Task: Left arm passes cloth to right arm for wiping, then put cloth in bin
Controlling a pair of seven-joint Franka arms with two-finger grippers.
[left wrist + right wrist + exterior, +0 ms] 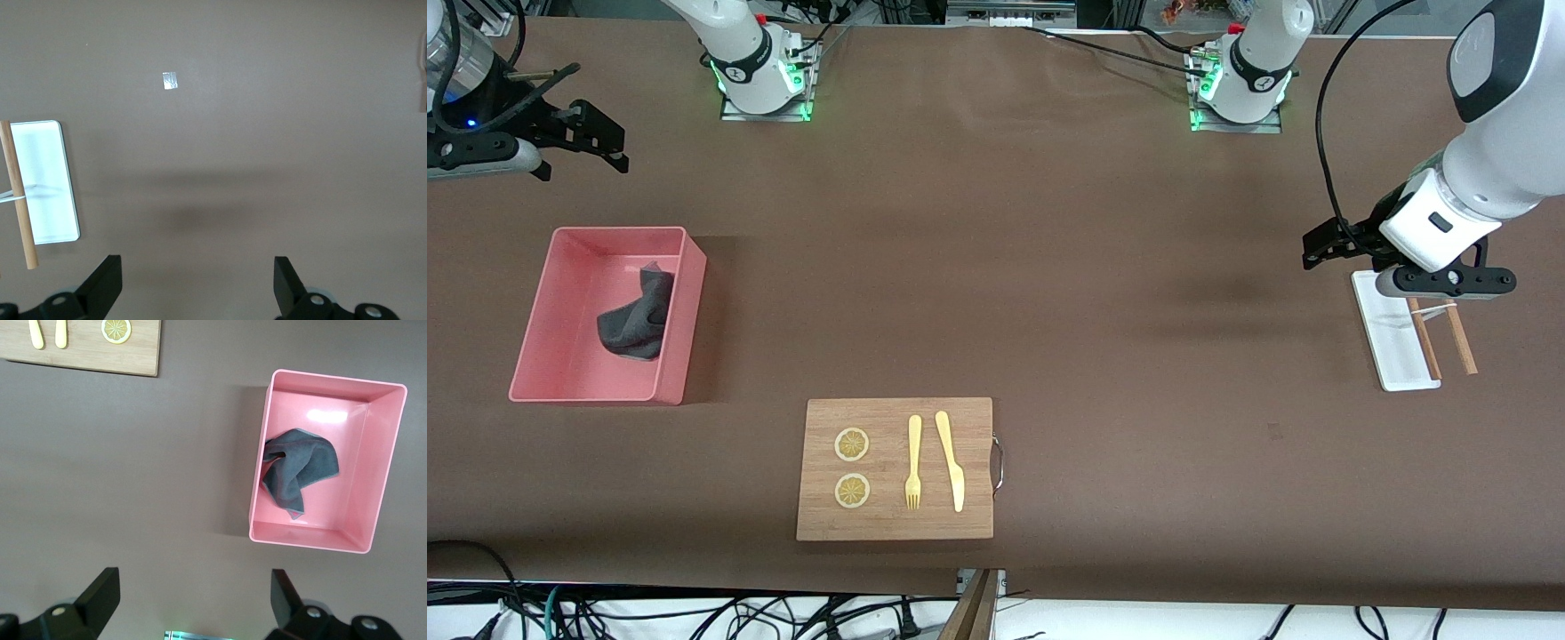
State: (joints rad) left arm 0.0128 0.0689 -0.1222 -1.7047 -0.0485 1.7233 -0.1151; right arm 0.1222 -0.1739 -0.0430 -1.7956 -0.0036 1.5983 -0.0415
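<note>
Right gripper (600,142), fingers spread and empty, hangs raised at the right arm's end of the table, its wrist pointing straight down. Beneath and nearer the camera, the bin (543,356) holds the crumpled cloth (636,316), apparently resting against one wall. Left gripper (1325,244), likewise released, is tilted downward just beside the white tray (1392,342) bearing wooden sticks (1458,342).

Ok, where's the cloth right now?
The cloth lies crumpled inside the pink bin, against one long wall, at the right arm's end of the table. Neither claw touches it.
</note>
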